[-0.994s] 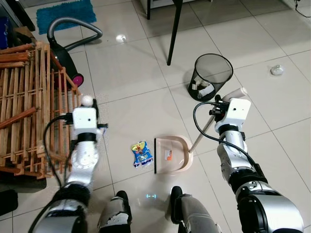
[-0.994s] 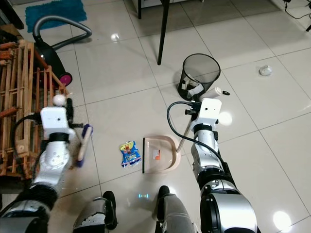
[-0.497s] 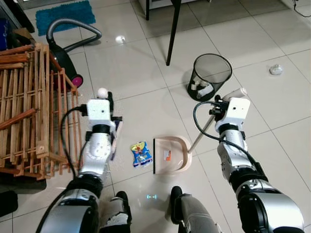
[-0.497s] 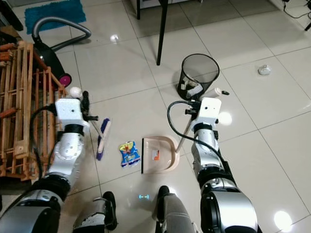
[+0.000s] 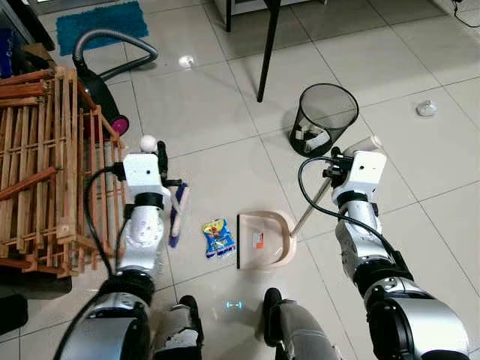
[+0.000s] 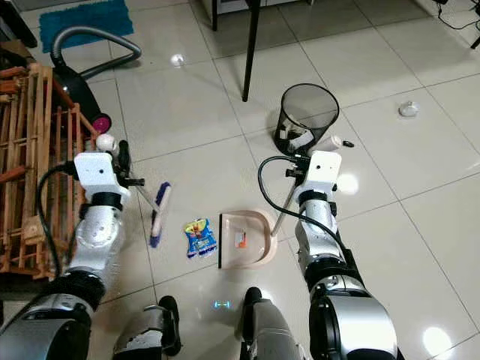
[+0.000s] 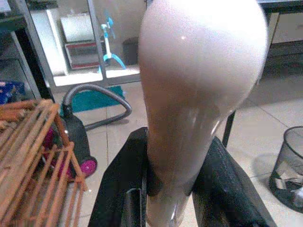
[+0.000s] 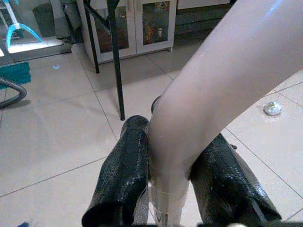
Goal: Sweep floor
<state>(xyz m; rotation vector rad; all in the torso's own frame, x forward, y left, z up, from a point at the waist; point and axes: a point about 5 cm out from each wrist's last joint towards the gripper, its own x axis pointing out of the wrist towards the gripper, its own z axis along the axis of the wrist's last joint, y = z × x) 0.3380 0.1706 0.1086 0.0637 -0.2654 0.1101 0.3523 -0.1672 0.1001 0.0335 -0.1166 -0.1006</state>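
the wrapper (image 5: 218, 238) — small, blue/yellow — lies flat on the tiles, just left of the dustpan (image 5: 265, 239) mouth, not yet in it. the brush (image 6: 159, 215) is set w/ its purple bristles on the floor just beside the wrapper's far side, so wrapper sits between brush and pan. brush handle is clamped by the left gripper (image 7: 174, 189), fingers closed on both sides of the pale handle. the pan's long handle is gripped likewise by the right gripper (image 8: 173, 189), pan lip resting on the floor. bin (image 5: 324, 118) stands beyond the pan, some litter already inside. judged: sweep approx. at the start — wrapper to be pushed in, then tipped into bin. a foil ball (image 5: 427, 108) well apart to the right is also left.
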